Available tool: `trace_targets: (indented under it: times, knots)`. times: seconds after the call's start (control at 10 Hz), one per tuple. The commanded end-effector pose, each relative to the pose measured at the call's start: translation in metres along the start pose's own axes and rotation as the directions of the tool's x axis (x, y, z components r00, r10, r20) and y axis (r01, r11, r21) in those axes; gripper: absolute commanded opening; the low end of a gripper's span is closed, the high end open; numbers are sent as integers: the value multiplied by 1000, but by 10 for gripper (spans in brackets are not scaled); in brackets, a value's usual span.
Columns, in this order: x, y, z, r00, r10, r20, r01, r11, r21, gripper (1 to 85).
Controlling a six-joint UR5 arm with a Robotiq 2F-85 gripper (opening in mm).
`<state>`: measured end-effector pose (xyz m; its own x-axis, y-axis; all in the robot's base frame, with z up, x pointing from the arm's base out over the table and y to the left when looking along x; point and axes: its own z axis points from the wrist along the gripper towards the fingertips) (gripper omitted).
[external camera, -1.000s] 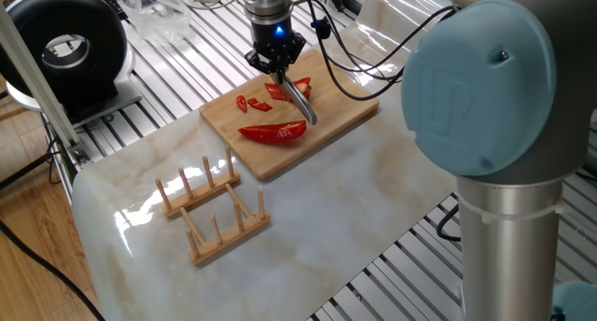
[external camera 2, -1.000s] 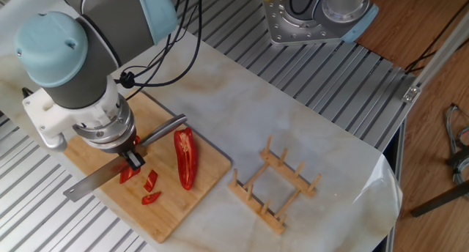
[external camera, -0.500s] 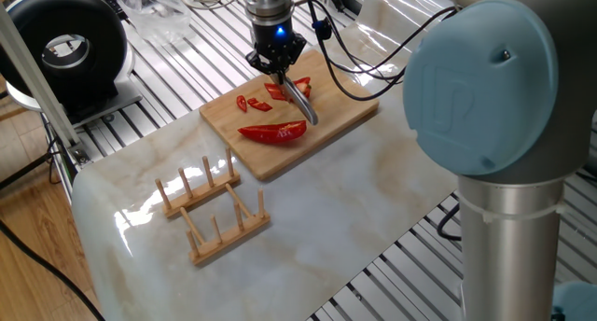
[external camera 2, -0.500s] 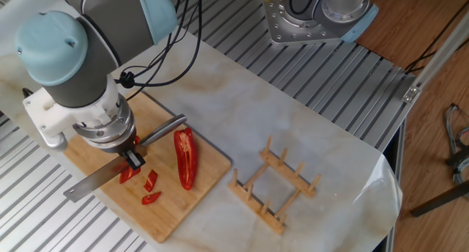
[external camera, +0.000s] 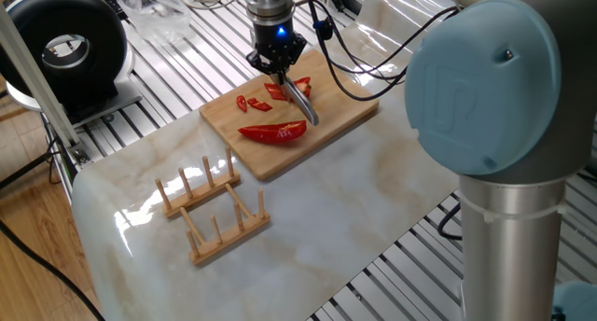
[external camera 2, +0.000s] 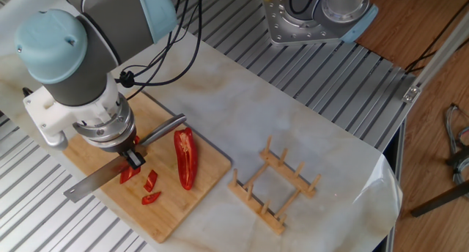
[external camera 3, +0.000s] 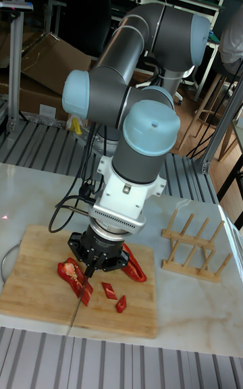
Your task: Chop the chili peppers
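- Honestly, nothing much has changed over the last second. Your gripper (external camera 2: 133, 160) sits in the same spot over the cutting board (external camera 2: 198, 190) in both fixed views, and no red bit has shifted.
- The jaws are clamped shut on the knife (external camera 2: 94, 182). Its handle sticks out on one side of them and the blade runs out the other side, low over the board.
- The pepper half (external camera 3: 75, 275) being cut lies right under the jaws, touching the blade, with its top end poking out in the tall view.
- Two small cut pieces (external camera 2: 150, 181) lie just beside the jaws, on the side toward the whole half.
- The other long pepper half (external camera 2: 185, 158) lies a bit further out from the jaws, uncut and clear of the knife.
- So to me this reads as a pause mid-chop, or a very slow press. You're early in the job: only a few slices are done and a full half is untouched.
- The wooden rack (external camera 2: 274, 188) sits well away from the jaws and isn't involved.
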<state>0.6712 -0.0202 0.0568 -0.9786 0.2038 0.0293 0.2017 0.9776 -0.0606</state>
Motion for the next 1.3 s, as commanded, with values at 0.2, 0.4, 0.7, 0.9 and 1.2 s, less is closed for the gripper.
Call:
trace_targets:
  times: [0.2,0.4,0.7,0.9,1.2]
  knots:
    - [3,9,-7,1000,0,-23,0,1000,-10,13]
    - [2,12,-8,1000,-4,-19,4,1000,-23,13]
    - [0,13,-1,999,-35,5,36,998,-57,13]
    - [6,12,-5,999,-47,-17,46,998,-49,13]
    - [10,25,-24,998,-49,-38,47,998,-49,13]
